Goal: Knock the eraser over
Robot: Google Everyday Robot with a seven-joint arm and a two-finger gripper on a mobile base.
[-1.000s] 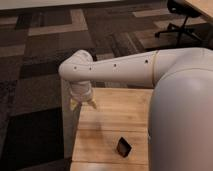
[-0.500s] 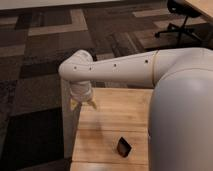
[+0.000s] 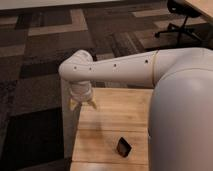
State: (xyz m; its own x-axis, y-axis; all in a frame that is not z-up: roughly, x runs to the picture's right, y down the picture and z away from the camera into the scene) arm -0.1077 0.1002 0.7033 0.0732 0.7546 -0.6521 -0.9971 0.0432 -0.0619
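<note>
The eraser is a small black block on the light wooden table, near the table's front edge and just left of my white arm's big body. My gripper hangs from the white arm above the table's back left corner, its yellowish fingertips pointing down. It is well behind and to the left of the eraser, apart from it. No label shows on the eraser from here.
The white arm and its bulky shell cover the table's right side. Dark patterned carpet surrounds the table. An office chair base stands at the back right, beside another wooden desk corner.
</note>
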